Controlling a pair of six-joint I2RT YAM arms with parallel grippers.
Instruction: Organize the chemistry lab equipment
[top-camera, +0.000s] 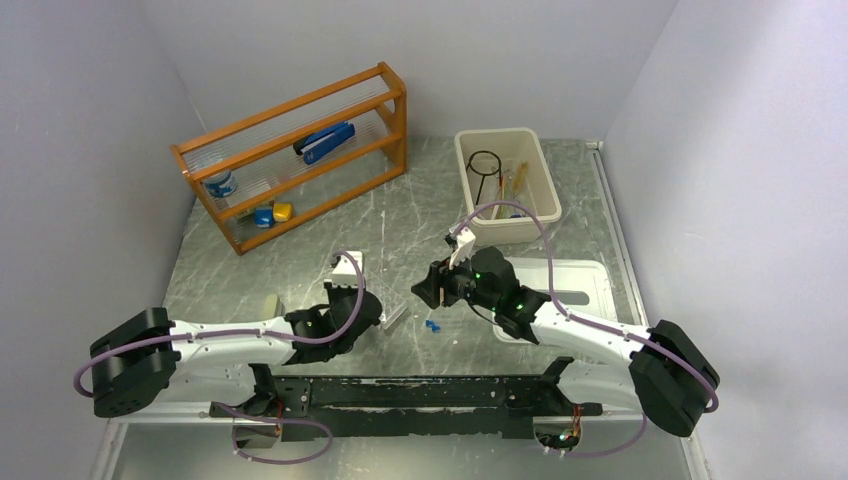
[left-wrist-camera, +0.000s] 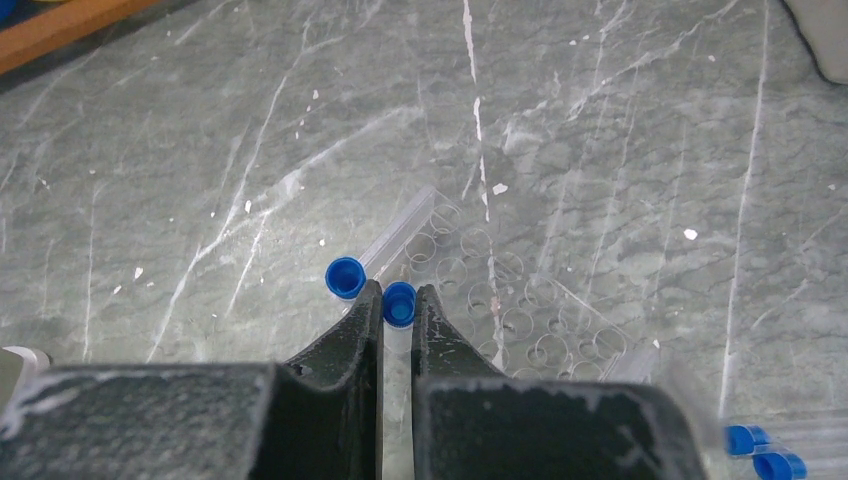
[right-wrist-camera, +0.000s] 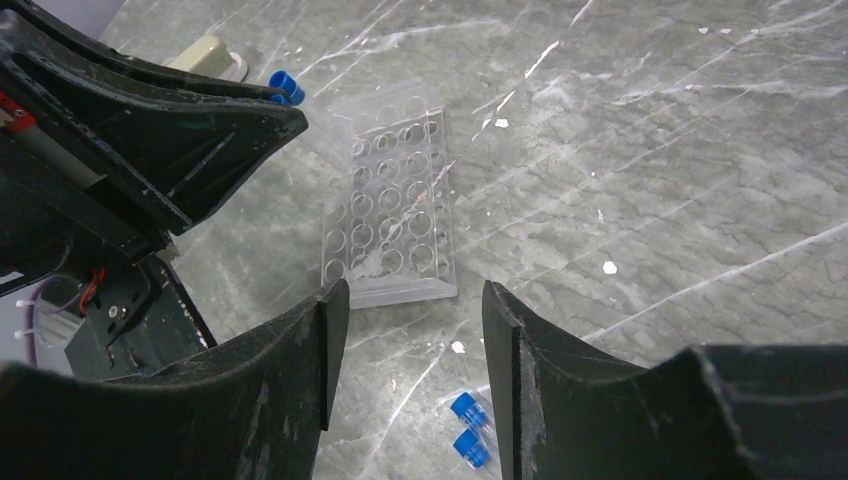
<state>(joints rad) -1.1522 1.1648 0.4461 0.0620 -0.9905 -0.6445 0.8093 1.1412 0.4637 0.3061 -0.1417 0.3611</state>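
Note:
My left gripper (left-wrist-camera: 399, 290) is shut on a clear blue-capped tube (left-wrist-camera: 399, 305), held over the near-left edge of the clear plastic tube rack (left-wrist-camera: 520, 325). A second blue-capped tube (left-wrist-camera: 346, 277) lies along the rack's left side. My right gripper (right-wrist-camera: 412, 300) is open and empty, well above the table. Ahead of it is the rack (right-wrist-camera: 390, 200), and below it two loose blue-capped tubes (right-wrist-camera: 468, 432) lie on the table. In the top view both grippers, left (top-camera: 372, 305) and right (top-camera: 425, 290), flank the rack (top-camera: 393, 312). The black wire ring stand (top-camera: 485, 165) lies in the white bin (top-camera: 545, 165).
A wooden shelf (top-camera: 300, 110) at the back left holds a blue stapler (top-camera: 325, 143) and small items. A beige oblong bar (top-camera: 270, 303) lies left of the left gripper. A white tray (top-camera: 590, 280) lies under the right arm. Grey walls enclose the table.

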